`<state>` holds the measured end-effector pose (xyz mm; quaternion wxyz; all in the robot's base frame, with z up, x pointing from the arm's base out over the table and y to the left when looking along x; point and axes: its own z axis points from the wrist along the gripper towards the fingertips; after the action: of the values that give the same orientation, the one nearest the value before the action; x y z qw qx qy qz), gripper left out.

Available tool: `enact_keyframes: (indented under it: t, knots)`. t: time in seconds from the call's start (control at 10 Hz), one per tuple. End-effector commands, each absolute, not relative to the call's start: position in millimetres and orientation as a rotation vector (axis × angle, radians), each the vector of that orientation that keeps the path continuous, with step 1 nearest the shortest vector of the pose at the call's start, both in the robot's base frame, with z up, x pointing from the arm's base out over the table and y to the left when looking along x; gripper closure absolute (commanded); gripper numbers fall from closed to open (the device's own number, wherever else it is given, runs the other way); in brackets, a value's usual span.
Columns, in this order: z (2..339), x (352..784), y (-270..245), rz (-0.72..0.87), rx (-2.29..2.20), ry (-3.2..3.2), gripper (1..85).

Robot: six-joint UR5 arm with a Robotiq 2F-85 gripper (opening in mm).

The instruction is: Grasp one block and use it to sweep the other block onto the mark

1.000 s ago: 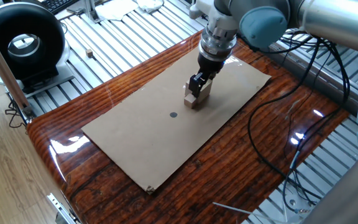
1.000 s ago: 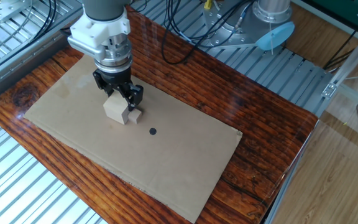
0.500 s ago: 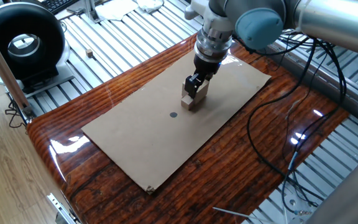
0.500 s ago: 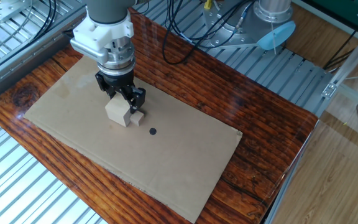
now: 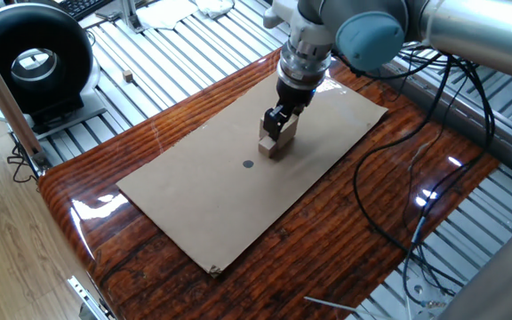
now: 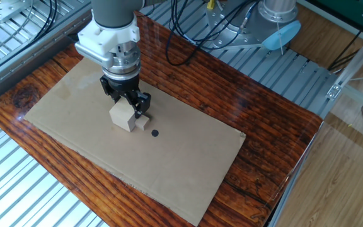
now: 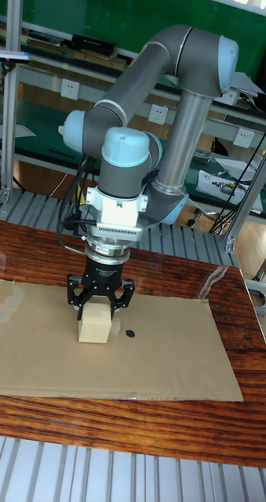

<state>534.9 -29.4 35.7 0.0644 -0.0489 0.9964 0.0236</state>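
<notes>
While hand [image 6: 126,107] grips big cube [image 6: 122,117], small cube [image 6: 142,123] adjacent.

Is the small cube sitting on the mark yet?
No: in the other fixed view the small cube rests beside the big cube held by the gripper, with bare cardboard before the mark.

- Bright, even indoor light fills all three views; nothing is dim.
- White glare streaks sit on the varnished table [image 5: 416,191], to the right of the gripper [image 5: 278,124] in one fixed view and well to its left near the table's corner.
- The cardboard [image 6: 74,113] under the gripper is matte, with no glare.
- Shadows are soft and short: a faint one lies just under the gripper and the big block [image 6: 123,116].
- Focus is sharp around the gripper; no motion blur shows.
- The tall fixed view is slightly hazier behind the arm.
</notes>
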Motion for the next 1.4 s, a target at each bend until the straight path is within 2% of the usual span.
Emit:
enact_keyframes:
  t: [0.0,1.3]
  knots:
    - [34,539,-16,0.088,-0.104,2.998,41.0]
    - [34,548,8,0.076,-0.041,2.996,41.0]
